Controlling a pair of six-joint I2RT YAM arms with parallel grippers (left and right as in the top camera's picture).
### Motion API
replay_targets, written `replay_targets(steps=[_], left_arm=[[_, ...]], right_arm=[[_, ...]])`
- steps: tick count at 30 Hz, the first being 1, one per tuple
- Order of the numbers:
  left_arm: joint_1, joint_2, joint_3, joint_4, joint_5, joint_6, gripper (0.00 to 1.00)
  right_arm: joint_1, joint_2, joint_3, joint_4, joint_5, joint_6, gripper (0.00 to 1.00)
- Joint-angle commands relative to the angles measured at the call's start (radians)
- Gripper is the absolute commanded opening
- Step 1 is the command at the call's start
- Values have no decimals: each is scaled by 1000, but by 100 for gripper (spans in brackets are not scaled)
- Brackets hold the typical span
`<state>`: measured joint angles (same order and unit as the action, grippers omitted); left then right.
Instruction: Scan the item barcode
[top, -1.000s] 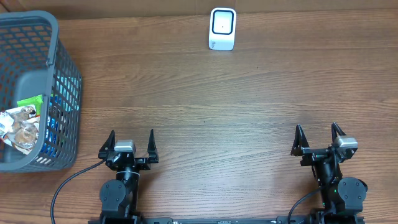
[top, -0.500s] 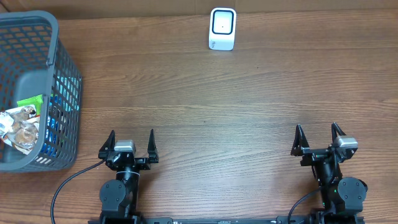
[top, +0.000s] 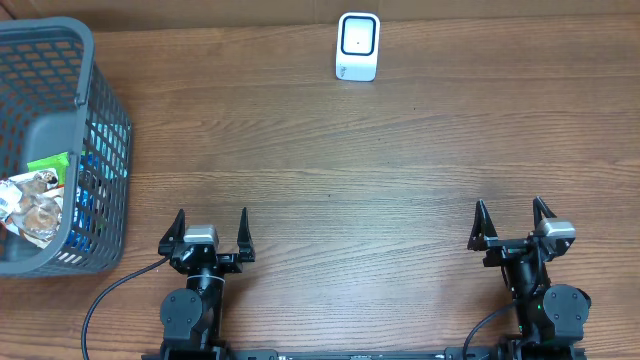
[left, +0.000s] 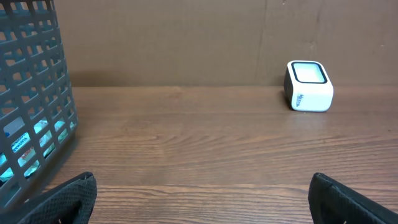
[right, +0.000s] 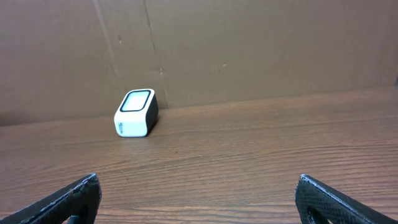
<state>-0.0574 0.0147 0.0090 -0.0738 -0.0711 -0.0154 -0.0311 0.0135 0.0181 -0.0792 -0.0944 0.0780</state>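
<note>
Overhead, the left hand (top: 211, 215) and right hand (top: 510, 205) sit at the near edge of the bench (top: 330, 180), both spread wide and empty. The items (top: 30, 200) lie in the grey basket (top: 100, 120) at far left, and the scanner (top: 358, 46) stands well apart at the far edge.

The left wrist view shows the basket close by, though what is inside is hard to make out.

The right wrist view shows only the scanner.

Reaching in could snag the basket or lift two items together.

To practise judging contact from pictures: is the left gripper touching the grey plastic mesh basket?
Apart. The overhead view shows a strip of bare wooden table between the open left gripper and the grey plastic mesh basket.
</note>
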Motion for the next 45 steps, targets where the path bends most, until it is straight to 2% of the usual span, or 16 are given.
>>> replay_targets(steps=[1, 7, 12, 18, 21, 25, 28, 29, 32, 38, 41, 45], left_arm=[[-1, -10, -4, 23, 14, 24, 100], [-1, -9, 21, 43, 118, 99, 100], [-1, 53, 150, -55, 125, 151, 100], [-1, 348, 497, -216, 142, 176, 100], [-1, 569, 750, -329, 160, 172, 100], [-1, 766, 1013, -484, 201, 172, 100], [-1, 922, 1248, -622, 222, 172, 100], [-1, 1045, 1441, -742, 224, 172, 100], [-1, 1182, 1654, -894, 242, 172, 100], [-1, 1475, 2088, -1196, 433, 173, 100], [-1, 1538, 2140, -1252, 492, 172, 100], [-1, 1566, 2140, -1287, 480, 173, 100]], right_arm=[[3, -11, -10, 24, 20, 0, 100], [3, -11, -1, 23, -23, 0, 100], [0, -10, 70, -13, -24, -3, 100], [0, 98, 267, -105, -65, -8, 100], [0, 230, 436, -181, -65, -9, 100], [0, 368, 600, -296, -68, -66, 100], [0, 521, 794, -452, -69, -87, 100], [0, 649, 954, -583, -75, -87, 100], [0, 790, 1131, -728, -118, -87, 100], [0, 1089, 1467, -1025, -148, -81, 100], [0, 1147, 1485, -1032, -206, -41, 100], [0, 1197, 1485, -1029, -298, -41, 100]])
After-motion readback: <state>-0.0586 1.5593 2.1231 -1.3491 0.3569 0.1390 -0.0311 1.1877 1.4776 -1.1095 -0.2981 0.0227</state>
